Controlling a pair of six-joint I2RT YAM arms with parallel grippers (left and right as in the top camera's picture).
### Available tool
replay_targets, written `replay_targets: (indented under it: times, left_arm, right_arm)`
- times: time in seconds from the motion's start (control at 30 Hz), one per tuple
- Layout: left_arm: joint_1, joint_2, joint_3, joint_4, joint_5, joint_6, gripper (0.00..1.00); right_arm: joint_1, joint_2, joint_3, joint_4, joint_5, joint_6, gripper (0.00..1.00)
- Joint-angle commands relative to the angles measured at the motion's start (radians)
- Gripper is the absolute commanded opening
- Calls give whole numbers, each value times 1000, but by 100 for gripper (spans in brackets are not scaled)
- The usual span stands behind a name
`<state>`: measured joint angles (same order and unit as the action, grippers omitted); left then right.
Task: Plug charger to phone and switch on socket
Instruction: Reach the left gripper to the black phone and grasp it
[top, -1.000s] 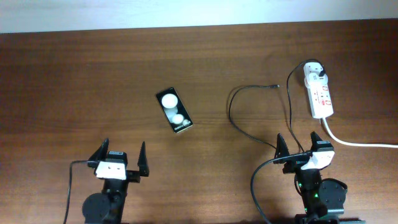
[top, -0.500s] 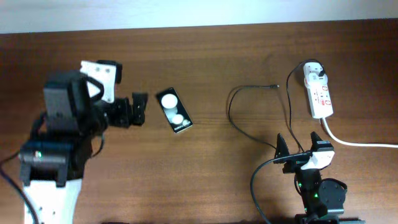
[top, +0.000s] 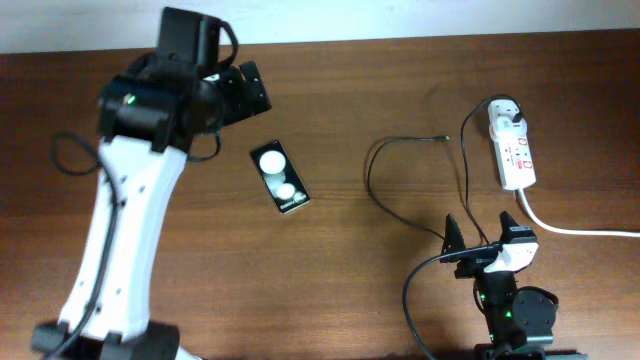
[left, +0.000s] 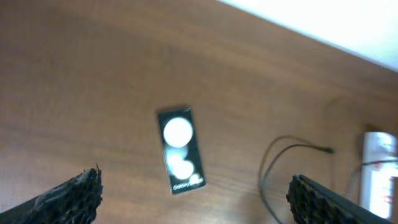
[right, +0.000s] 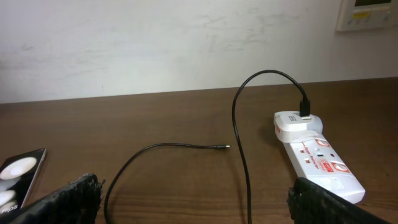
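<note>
The phone (top: 279, 177) lies flat and face up, left of the table's middle; it also shows in the left wrist view (left: 180, 151) and the right wrist view (right: 15, 180). The charger's black cable (top: 372, 180) loops on the table, and its loose connector tip (top: 445, 139) lies bare to the right of the phone. Its white plug (top: 505, 115) sits in the socket (top: 515, 152), a white power strip at the far right. My left gripper (top: 240, 92) is open and empty, high above and behind the phone. My right gripper (top: 480, 235) is open and empty near the front edge.
The socket's thick white cord (top: 570, 230) runs off to the right edge. A white wall (right: 186, 43) stands behind the table's back edge. Bare wood lies between the phone and the cable.
My left arm has risen from its rest at the front left and swung up to the back left, above the phone. The right arm, phone and cable have not moved.
</note>
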<state>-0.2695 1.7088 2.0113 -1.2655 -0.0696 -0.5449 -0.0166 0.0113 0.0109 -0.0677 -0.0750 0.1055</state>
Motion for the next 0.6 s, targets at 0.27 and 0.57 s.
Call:
replay_targets:
  times: [0.27,0.57]
  left_arm:
    - [-64,495,15,-60,74,-62,99]
    - [-63,566,-121,66,100,-121,99]
  right_arm:
    - [10,-6,-5,-5,2,3,99]
    - [10,-6,-5,-5,2,3,99]
